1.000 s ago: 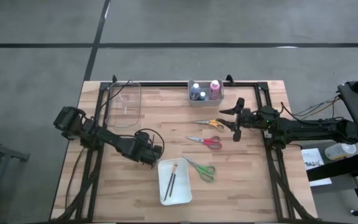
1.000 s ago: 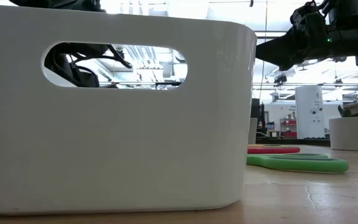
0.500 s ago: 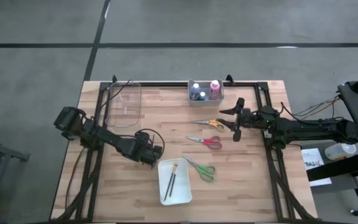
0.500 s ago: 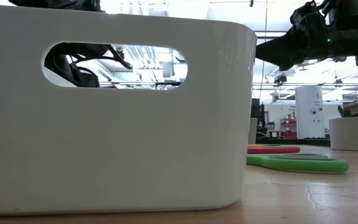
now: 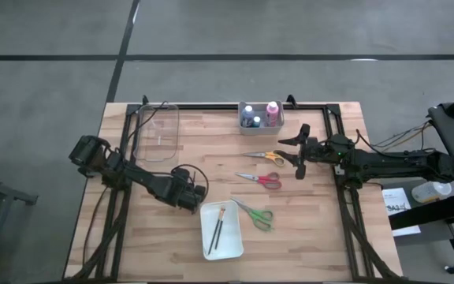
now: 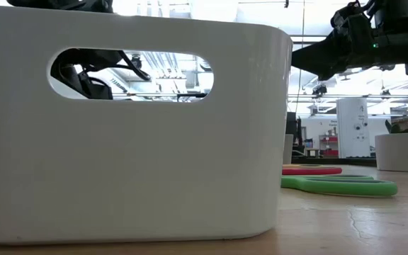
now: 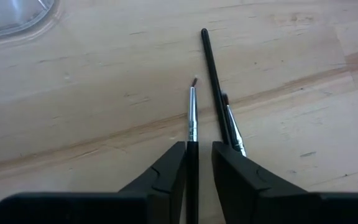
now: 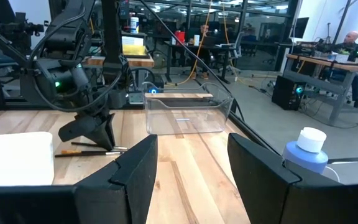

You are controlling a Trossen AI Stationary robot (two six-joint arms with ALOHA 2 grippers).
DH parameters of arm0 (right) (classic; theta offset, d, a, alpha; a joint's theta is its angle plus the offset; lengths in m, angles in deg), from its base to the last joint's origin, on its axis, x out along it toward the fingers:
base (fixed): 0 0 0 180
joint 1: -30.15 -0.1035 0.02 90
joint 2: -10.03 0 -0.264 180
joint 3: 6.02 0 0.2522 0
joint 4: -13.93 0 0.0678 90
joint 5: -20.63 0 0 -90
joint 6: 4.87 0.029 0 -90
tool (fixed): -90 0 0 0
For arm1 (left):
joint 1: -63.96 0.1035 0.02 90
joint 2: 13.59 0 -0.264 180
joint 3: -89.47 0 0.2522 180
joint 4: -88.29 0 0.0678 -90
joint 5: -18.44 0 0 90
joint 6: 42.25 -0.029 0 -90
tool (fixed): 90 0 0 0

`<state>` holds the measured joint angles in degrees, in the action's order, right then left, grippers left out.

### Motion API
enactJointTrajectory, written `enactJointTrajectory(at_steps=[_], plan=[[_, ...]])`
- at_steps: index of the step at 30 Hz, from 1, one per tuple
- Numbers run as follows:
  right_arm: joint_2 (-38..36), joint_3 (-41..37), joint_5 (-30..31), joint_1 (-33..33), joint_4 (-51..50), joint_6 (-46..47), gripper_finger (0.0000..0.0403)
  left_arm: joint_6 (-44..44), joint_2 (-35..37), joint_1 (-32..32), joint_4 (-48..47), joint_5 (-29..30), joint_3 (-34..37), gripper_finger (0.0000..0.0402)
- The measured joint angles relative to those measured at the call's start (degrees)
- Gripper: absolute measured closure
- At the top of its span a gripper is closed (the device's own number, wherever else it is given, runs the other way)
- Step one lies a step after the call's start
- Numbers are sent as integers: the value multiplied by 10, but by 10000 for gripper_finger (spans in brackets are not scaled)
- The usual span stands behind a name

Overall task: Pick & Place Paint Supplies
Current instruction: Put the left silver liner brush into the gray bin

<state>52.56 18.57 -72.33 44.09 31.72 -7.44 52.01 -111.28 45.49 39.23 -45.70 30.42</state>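
Left gripper low beside white bin, fingers narrowly parted around a brush, aligned for grasping. Right gripper waits, fingers open, above orange scissors.

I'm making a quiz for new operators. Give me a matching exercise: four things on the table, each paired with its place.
Things:
1. green scissors
2. orange scissors
3. pink bottle
4. clear tub

Places:
a. in the grey bin
b. far left corner of the table
c. beside the white bin
d. nearest the right gripper

Pairs: 1-c, 2-d, 3-a, 4-b
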Motion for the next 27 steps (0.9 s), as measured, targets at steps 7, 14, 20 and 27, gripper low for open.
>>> enactJointTrajectory(at_steps=[7,14,20,27], plan=[[0,0,0,0,0,0,209,1,1,-1,21,35,20,309],[0,0,0,0,0,0,209,2,0,0,66,91,44,308],[0,0,0,0,0,0,209,2,-3,-2,117,121,72,308],[0,0,0,0,0,0,209,6,-27,-14,130,147,71,308]])
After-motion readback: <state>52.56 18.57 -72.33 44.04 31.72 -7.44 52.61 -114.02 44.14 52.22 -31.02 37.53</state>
